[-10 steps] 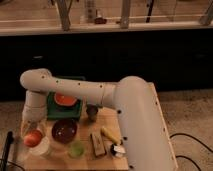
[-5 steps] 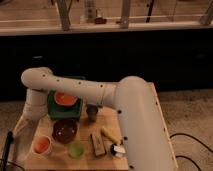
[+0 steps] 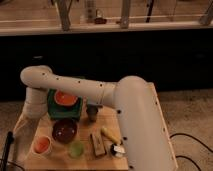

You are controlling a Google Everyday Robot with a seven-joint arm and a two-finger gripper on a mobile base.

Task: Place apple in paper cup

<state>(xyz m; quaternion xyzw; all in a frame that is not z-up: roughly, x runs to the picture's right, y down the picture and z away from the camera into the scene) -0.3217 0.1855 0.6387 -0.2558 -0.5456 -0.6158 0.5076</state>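
Observation:
The apple (image 3: 41, 144) is small and red-orange. It sits inside the short white paper cup (image 3: 41, 150) at the front left of the wooden table (image 3: 107, 120). My white arm reaches from the right across the table and bends down at the far left. My gripper (image 3: 21, 128) hangs at the table's left edge, up and to the left of the cup and apart from it. It holds nothing that I can see.
A dark maroon bowl (image 3: 65, 131) stands right of the cup, with a small green cup (image 3: 76, 149) in front. An orange dish (image 3: 65, 98) on a green tray (image 3: 52, 107) sits behind. There are also a dark cup (image 3: 92, 112), a brown bar (image 3: 97, 144), a yellow item (image 3: 111, 136) and a dark rod (image 3: 7, 147) at the left edge.
A second ago my gripper was over the cup with the apple. The apple now rests in the cup, and my gripper has moved up and to the left, away from it.

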